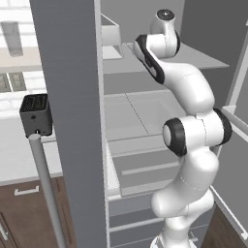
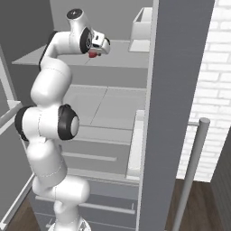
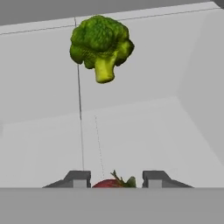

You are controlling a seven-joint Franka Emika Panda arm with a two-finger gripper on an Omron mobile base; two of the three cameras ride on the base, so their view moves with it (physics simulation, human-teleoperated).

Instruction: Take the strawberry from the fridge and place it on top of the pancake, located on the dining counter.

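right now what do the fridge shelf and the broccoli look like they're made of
Shelf: smooth pale grey, matte, likely plastic; flat and even, no shine. Broccoli: a bumpy green vegetable with a paler stalk, dull finish. Both are rendered, so this is a guess.

The strawberry (image 3: 113, 183) is peeking up between the fingertips (image 3: 78, 179) in the hand view, its lower half being cut off below. In the right base view it (image 2: 93, 54) is showing as a red speck under the gripper (image 2: 96, 50), too small to read any grip. The fridge (image 1: 72, 121) door is blocking the shelf's left end.
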